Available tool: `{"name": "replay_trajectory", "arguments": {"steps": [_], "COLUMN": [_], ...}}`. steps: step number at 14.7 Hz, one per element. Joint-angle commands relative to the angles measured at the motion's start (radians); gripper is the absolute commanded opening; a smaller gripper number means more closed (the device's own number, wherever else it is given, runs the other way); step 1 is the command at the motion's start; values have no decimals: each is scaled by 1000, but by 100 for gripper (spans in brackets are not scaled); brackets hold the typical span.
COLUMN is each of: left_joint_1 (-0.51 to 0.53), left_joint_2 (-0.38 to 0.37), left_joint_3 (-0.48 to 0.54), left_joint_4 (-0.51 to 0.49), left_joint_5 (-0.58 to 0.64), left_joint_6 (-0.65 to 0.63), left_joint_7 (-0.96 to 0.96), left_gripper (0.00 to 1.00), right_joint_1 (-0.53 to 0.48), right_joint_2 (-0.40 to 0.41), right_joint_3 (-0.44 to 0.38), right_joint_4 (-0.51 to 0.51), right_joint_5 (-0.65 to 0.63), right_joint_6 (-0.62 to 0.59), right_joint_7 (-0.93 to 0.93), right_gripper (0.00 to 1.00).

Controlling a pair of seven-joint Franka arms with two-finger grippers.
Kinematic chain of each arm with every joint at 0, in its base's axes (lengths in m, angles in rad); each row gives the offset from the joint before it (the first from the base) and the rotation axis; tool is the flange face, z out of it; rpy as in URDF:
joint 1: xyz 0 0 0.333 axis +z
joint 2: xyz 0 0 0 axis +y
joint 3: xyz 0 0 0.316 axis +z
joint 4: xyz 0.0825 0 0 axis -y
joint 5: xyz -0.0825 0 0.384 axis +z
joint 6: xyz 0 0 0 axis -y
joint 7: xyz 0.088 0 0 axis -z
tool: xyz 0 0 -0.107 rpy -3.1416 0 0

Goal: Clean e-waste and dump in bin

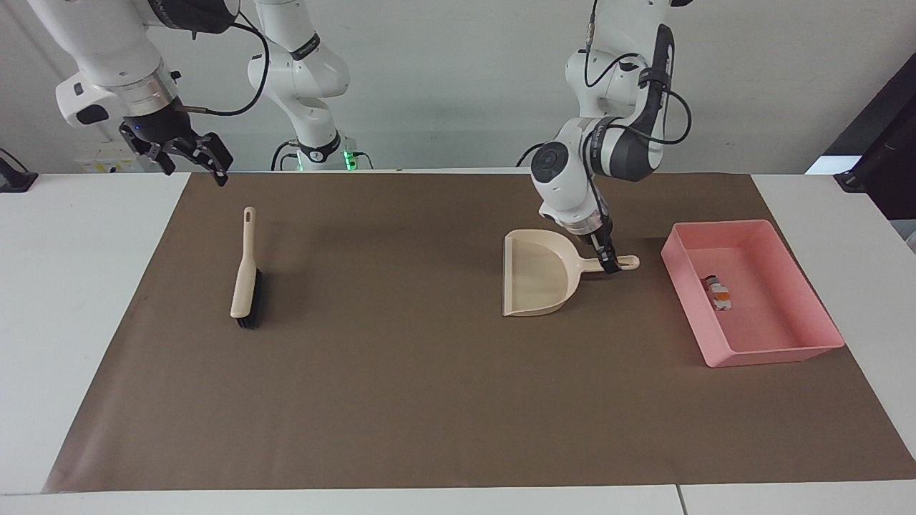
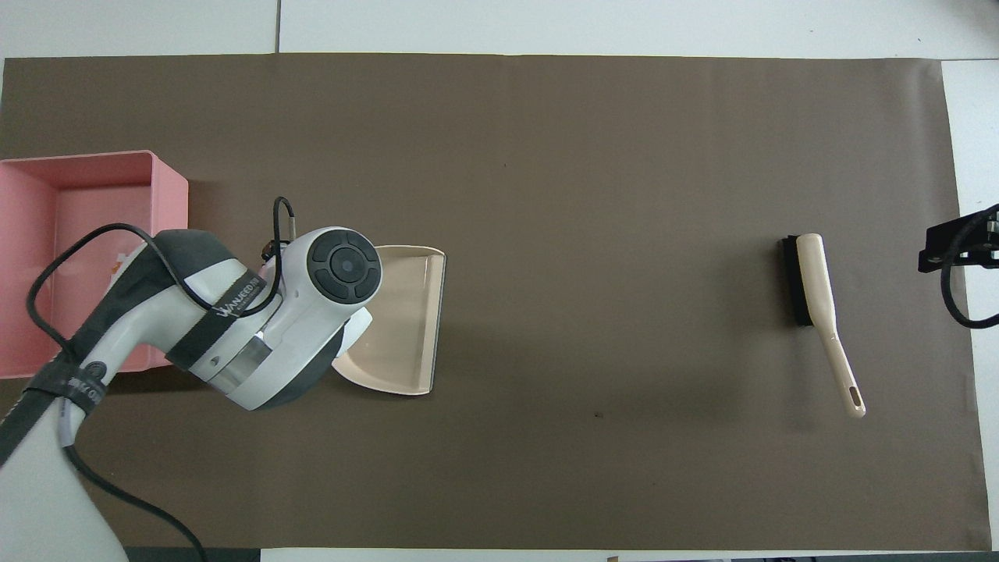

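Note:
The e-waste (image 1: 718, 292), tiny white, orange and black parts, lies in the pink bin (image 1: 776, 354) at the left arm's end of the table. The beige dustpan (image 1: 535, 280) lies flat on the brown mat beside the bin. My left gripper (image 1: 610, 263) is low over the end of the dustpan's handle, with its jaws open. In the overhead view my left arm hides that gripper, the handle and the e-waste; part of the dustpan (image 2: 406, 320) and the bin (image 2: 94, 156) show. My right gripper (image 1: 182, 159) waits open and empty in the air.
A beige brush with black bristles (image 1: 245, 275) lies on the mat at the right arm's end of the table, and shows in the overhead view (image 2: 815, 289). The brown mat (image 1: 401, 400) covers most of the white table.

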Motion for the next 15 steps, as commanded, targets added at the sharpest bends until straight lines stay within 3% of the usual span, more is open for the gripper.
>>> {"name": "replay_trajectory", "arguments": {"steps": [1, 5, 12, 15], "left_joint_1": [81, 199, 488, 542], "left_joint_2": [-81, -141, -195, -184], "left_joint_3": [0, 2, 3, 3], "left_joint_4": [-16, -10, 35, 84], "left_joint_5": [-51, -81, -293, -383], "left_joint_6": [-22, -34, -90, -96], "left_joint_7": [-84, -92, -114, -323], "left_gripper": [98, 98, 98, 98], "right_joint_1": [-1, -1, -1, -1], "right_joint_2": [2, 0, 2, 0], "right_joint_3": [-3, -3, -3, -3], "right_joint_4": [7, 8, 8, 8], "right_joint_5": [14, 14, 14, 14], "right_joint_6": [-12, -12, -12, -12], "right_joint_7": [-12, -12, -12, -12], "right_gripper": [100, 100, 100, 100]}}
